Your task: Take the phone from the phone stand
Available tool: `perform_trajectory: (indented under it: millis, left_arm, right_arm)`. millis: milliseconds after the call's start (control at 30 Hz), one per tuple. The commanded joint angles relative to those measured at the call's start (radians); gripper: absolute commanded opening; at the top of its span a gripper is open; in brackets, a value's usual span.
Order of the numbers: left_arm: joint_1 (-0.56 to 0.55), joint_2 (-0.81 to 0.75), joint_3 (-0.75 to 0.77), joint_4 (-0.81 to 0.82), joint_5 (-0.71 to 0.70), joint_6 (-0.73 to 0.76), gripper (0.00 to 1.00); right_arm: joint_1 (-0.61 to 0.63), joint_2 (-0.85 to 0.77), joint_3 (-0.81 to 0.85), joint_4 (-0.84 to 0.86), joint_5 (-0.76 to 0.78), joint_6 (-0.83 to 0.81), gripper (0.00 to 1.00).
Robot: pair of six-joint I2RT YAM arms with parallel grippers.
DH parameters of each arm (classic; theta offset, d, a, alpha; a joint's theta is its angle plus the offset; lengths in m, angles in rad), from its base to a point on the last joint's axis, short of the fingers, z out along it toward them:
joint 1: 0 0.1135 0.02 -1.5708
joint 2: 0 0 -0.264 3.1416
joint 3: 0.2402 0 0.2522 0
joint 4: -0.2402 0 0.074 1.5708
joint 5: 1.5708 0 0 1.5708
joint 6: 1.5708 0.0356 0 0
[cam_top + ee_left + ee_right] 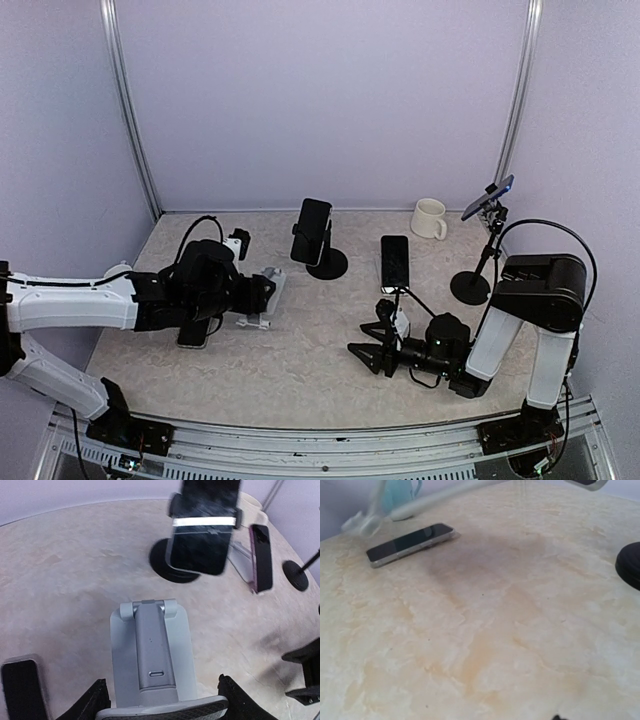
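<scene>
A grey folding phone stand (pixel 150 650) sits between my left gripper's (pixel 167 702) black fingers (pixel 95 700), which press on the two ends of its base. From above, the left gripper (pixel 262 297) and this stand (pixel 272 292) are at the table's middle left. A dark phone (pixel 195 335) lies flat on the table beside the left arm, apart from the stand; it also shows as phone (pixel 20 690) and phone (pixel 410 542). My right gripper (pixel 365 340) rests low near the front centre, jaws spread, nothing between them.
A second phone (pixel 313 230) sits clamped in a black stand with a round base (pixel 330 265). A third phone (pixel 395 262) leans at centre right. A white mug (pixel 430 218) and a tall pole stand (pixel 470 288) carrying a phone (pixel 488 198) are at the back right.
</scene>
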Motion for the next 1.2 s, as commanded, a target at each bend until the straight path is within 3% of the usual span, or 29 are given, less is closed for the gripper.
perform_trajectory:
  millis: [0, 167, 400, 900, 1167]
  left_arm:
    - [0.189, -0.057, 0.010, -0.049, 0.030, 0.074, 0.47]
    - [0.393, -0.019, 0.064, -0.045, 0.116, 0.147, 0.45]
    - [0.543, 0.134, 0.184, -0.049, 0.161, 0.234, 0.45]
    - [0.641, 0.465, 0.402, -0.045, 0.221, 0.333, 0.44]
    - [0.660, 0.542, 0.427, -0.045, 0.244, 0.341, 0.44]
  right_arm:
    - [-0.010, 0.007, -0.004, 0.040, -0.009, 0.005, 0.61]
    - [-0.009, 0.015, 0.002, 0.043, -0.023, 0.004, 0.62]
    - [-0.010, 0.017, 0.008, 0.036, -0.030, 0.001, 0.62]
    - [-0.014, 0.021, 0.017, 0.031, -0.046, 0.001, 0.62]
    - [-0.016, 0.022, 0.021, 0.031, -0.051, 0.002, 0.62]
